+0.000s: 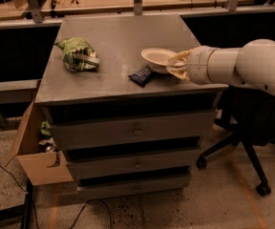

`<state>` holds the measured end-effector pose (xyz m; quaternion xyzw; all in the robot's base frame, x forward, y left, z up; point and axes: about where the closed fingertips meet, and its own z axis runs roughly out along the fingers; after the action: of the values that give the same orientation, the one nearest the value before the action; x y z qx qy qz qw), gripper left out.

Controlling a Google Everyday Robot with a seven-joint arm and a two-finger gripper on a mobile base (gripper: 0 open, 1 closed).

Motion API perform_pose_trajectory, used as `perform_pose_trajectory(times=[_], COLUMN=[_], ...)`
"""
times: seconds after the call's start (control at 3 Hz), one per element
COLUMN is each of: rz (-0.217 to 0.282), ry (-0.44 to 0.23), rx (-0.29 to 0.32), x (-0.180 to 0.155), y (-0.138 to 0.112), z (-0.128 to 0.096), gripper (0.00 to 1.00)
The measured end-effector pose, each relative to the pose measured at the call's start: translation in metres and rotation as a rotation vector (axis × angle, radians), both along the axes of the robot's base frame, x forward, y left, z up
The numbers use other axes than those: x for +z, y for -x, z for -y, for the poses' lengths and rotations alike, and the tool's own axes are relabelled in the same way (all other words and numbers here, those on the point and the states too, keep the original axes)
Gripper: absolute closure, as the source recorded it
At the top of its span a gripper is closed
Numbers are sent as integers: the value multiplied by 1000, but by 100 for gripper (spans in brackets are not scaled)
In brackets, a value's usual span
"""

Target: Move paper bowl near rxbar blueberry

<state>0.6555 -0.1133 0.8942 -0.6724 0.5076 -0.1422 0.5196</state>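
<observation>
**Bowl at the bar, gripper on its rim**

The paper bowl (155,56) sits just behind and to the right of the rxbar blueberry (141,75), its near edge overlapping the bar's far end in this view. I cannot tell whether it rests on the surface or hangs just above it. The mouth faces up and the rim is about level. Being round, it has no long axis of its own.

The gripper (172,67) is on the right of the bar, at the bowl's right rim, fingers opening at that rim. Judgement: an edge pinch suits a shallow flared bowl and keeps the arm clear of the bar.

The bar lies flat, its long axis running diagonally from near-left to far-right, so its far end points at the bowl. Judgement: the bowl already counts as near; letting go is under way.

The green snack bag (78,55) lies well to the left of the bar. All three are on the grey cabinet top (113,32). An office chair (252,142) stands to the right of the bar and below it. A cardboard box (32,147) sits on the floor to its lower left.
</observation>
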Motion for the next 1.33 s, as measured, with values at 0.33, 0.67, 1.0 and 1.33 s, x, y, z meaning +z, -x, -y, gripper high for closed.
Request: perform_pose_trajectory(times=[0.33,0.67,1.0,1.33], rz=[-10,-11,-21,-7], ry=[6,5,-16,-20], rx=[-4,-5,-61,-191], x=[-6,-9,-8,6], y=[6,5,6,11], z=[0,0,11,41], gripper=[51,27,4,0])
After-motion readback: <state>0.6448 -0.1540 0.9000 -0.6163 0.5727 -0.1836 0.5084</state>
